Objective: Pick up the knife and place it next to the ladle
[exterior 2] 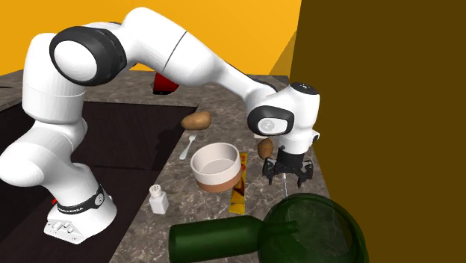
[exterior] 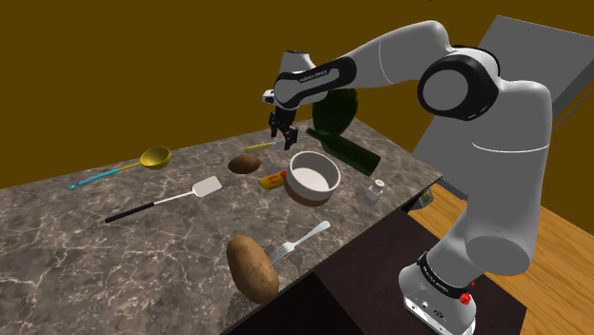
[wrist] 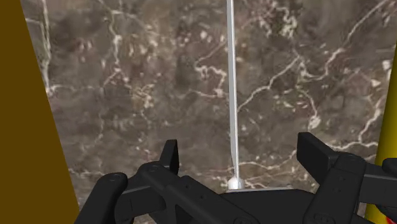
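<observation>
The knife (wrist: 231, 95) lies on the dark marble counter (wrist: 127, 95) as a thin silver blade seen edge-on, running away from the hand between the fingers. In the shoulder view the knife (exterior: 259, 146) is a thin sliver near the back wall. My gripper (wrist: 242, 156) hangs just above it, open, fingers (wrist: 168, 156) clear of the blade. The gripper (exterior: 284, 136) points down behind the small potato; the same gripper (exterior 2: 288, 173) hovers low over the counter. The ladle (exterior: 143, 160), with a gold bowl and blue handle, rests far towards the shoulder view's left.
A white bowl (exterior: 314, 176), a yellow bar (exterior: 273, 179) and a small potato (exterior: 244, 164) sit close to the gripper. A green bottle (exterior: 338, 124) lies behind. Spatula (exterior: 157, 203), fork (exterior: 300, 241), large potato (exterior: 251, 267) and shaker (exterior: 377, 191) lie nearer the front edge.
</observation>
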`<action>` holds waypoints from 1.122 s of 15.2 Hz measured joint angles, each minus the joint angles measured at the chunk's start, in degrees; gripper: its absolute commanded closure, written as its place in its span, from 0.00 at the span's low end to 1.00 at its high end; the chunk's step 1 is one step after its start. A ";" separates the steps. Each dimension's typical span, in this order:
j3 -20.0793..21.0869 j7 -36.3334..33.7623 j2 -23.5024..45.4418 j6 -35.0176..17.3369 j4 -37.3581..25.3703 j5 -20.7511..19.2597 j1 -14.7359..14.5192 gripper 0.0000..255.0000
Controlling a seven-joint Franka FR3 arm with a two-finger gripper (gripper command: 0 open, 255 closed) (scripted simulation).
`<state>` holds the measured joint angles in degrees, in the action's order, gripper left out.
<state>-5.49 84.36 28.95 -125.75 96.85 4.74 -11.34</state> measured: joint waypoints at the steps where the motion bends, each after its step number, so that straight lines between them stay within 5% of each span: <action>1: 0.04 0.04 0.49 -0.52 0.05 0.06 0.01 0.00; 8: 0.10 0.09 1.16 -1.30 0.12 0.15 0.03 0.00; 9: 0.10 0.09 1.16 -1.30 0.12 0.15 0.03 1.00; 17: 0.10 0.09 1.15 -1.30 0.12 0.15 0.03 1.00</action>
<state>-5.39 84.45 30.11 -127.05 96.97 4.88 -11.31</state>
